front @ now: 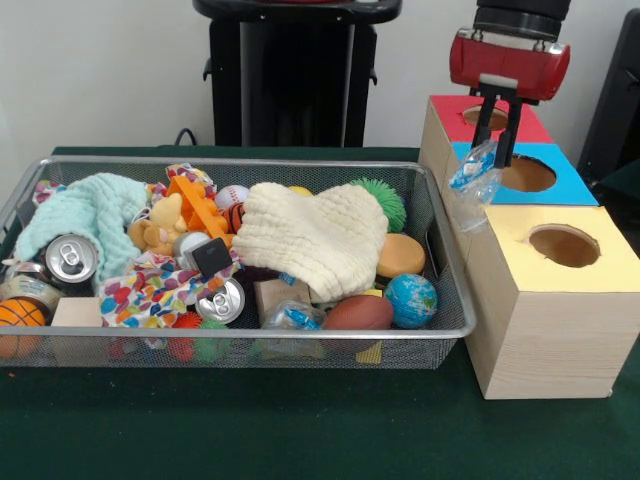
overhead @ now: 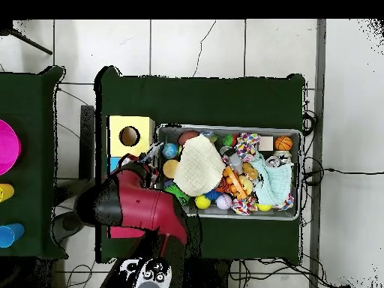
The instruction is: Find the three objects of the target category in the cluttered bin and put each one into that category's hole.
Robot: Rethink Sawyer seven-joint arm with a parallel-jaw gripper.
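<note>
I hold the gripper (front: 497, 125) beside the box's blue hole (front: 527, 174), jaws pinching a crumpled plastic wrapper (front: 472, 180) beside it, not yet lined up for release

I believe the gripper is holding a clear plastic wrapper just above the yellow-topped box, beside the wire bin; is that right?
Not quite. The gripper does hold the clear plastic wrapper beside the wire bin, but it hangs at the blue-topped box, near its hole, not the yellow-topped box, which sits one place nearer the camera. The front view shows this.
</note>
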